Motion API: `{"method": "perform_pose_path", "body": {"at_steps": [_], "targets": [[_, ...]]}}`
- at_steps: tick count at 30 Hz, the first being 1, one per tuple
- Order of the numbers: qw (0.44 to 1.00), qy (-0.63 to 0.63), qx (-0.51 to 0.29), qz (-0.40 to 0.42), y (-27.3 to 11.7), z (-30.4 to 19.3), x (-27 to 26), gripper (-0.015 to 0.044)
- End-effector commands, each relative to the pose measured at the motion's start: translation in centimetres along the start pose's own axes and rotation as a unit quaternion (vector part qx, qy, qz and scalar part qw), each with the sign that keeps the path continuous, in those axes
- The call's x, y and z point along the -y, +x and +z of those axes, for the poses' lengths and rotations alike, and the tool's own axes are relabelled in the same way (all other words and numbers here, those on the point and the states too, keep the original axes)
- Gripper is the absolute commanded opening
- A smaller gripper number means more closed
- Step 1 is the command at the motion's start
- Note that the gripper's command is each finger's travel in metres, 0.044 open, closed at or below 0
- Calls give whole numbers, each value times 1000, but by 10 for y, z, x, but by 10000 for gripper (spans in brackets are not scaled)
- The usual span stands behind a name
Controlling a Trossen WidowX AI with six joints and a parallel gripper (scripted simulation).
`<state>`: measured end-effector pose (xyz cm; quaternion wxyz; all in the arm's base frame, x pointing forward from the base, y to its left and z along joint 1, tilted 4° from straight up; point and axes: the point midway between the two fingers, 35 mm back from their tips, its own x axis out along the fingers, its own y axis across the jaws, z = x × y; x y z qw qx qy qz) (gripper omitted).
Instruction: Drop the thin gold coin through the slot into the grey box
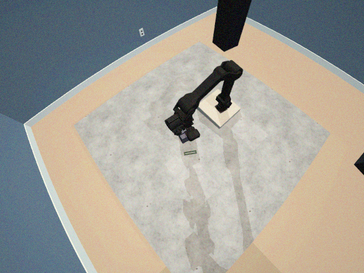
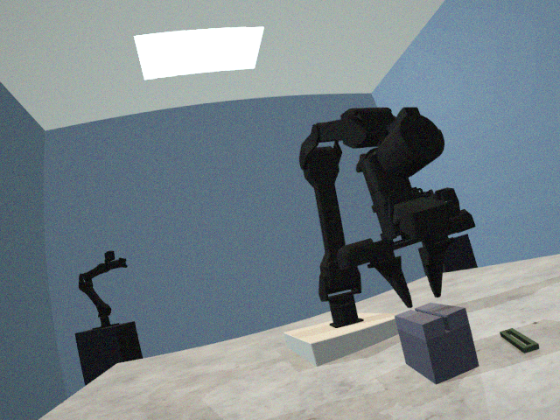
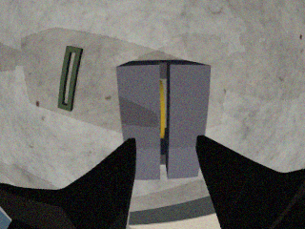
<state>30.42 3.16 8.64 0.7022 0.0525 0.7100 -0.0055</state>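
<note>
Fingers are standing apart above the box, so the gripper is holding nothing. Coin is showing in the wrist view as a thin yellow line inside the slot, aligned with its length; it appears to be partway in or already dropping through, and how deep it sits cannot be told. From the exterior view no gold is showing above the lid, which suggests it is mostly or wholly inside. Holder is lying vacant on the table, well apart from the box on one side.

Releasing well here means keeping the wrist steady and centred over the slot while the jaws are parting, so neither finger is brushing the coin sideways and jamming it against the slot's narrow walls. Lifting straight up, not sideways, looks like the safe way out, with the tips hanging just above the lid. If the yellow edge is lingering in the slot, a gentle downward nudge with one fingertip could finish the drop.
</note>
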Motion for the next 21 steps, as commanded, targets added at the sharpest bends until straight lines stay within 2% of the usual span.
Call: {"method": "perform_pose_path", "body": {"at_steps": [1, 6, 8, 11, 21], "targets": [[1000, 0, 2, 0, -11, 1, 0, 266], [1000, 0, 1, 0, -20, 1, 0, 397], [1000, 1, -1, 0, -39, -1, 0, 440], [1000, 1, -4, 0, -60, -5, 1, 440], [1000, 1, -4, 0, -60, -5, 1, 440]]}}
